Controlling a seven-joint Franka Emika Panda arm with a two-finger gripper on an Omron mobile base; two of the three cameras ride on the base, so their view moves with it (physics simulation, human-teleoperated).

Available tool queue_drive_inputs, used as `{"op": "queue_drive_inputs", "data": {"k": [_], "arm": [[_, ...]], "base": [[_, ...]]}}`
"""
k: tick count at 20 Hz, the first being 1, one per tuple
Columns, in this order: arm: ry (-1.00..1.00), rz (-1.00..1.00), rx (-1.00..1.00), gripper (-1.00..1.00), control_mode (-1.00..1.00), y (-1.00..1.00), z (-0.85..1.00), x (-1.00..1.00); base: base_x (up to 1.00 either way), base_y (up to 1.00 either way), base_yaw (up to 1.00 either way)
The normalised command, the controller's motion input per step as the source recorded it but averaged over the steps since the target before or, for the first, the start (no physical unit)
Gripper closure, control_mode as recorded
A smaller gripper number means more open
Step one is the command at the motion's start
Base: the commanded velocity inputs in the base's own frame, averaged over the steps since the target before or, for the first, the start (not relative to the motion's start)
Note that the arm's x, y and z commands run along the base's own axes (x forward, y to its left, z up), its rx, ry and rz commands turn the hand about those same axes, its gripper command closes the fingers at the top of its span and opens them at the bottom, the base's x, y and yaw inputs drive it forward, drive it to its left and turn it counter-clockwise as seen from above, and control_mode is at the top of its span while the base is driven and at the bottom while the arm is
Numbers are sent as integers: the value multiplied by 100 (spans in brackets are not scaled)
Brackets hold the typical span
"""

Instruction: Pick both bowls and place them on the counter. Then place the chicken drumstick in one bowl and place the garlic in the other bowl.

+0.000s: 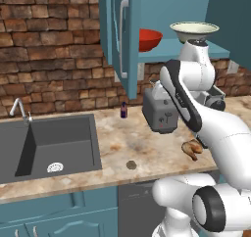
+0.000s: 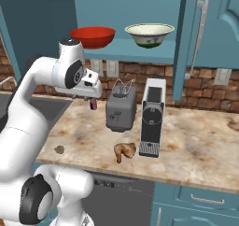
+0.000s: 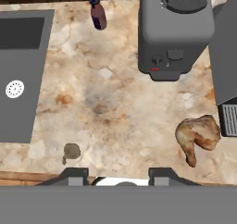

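On the open cabinet's shelf stand the glossy red bowl [image 1: 149, 39] [image 2: 92, 36] and the cream-green bowl [image 1: 193, 31] [image 2: 149, 34]. Below them on the counter [image 1: 128, 137] [image 2: 198, 148] [image 3: 115, 86] lies the golden-brown chicken drumstick [image 1: 192, 149] [image 2: 124, 151] [image 3: 198, 135], close to the front edge. The small greyish garlic [image 1: 131, 165] [image 2: 59, 149] [image 3: 71, 152] rests to its left. My gripper [image 3: 118, 176] hangs high above the counter's front edge, pointing down, open with nothing between its fingers.
A grey toaster [image 1: 161, 111] [image 2: 120, 109] [image 3: 176, 31] and a coffee machine [image 2: 151, 117] stand behind the drumstick. A purple bottle [image 1: 123, 109] [image 3: 97, 15] stands near the wall. The sink [image 1: 49, 143] [image 3: 21, 75] lies to the left. The cabinet door [image 1: 125, 35] [image 2: 196, 38] hangs open.
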Motion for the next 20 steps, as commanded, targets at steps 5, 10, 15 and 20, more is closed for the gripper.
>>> {"op": "queue_drive_inputs", "data": {"k": [5, 10, 15, 20], "arm": [[-7, 6, -1, -100, -100, -20, -2, -4], [-22, 9, -4, -100, -100, -54, 30, -16], [-26, 9, -11, -100, -100, -51, 66, -30], [-24, 5, -16, -100, -100, -37, 78, -30]], "base": [[0, 0, 0], [0, 0, 0], [0, 0, 0], [0, 0, 0]]}}
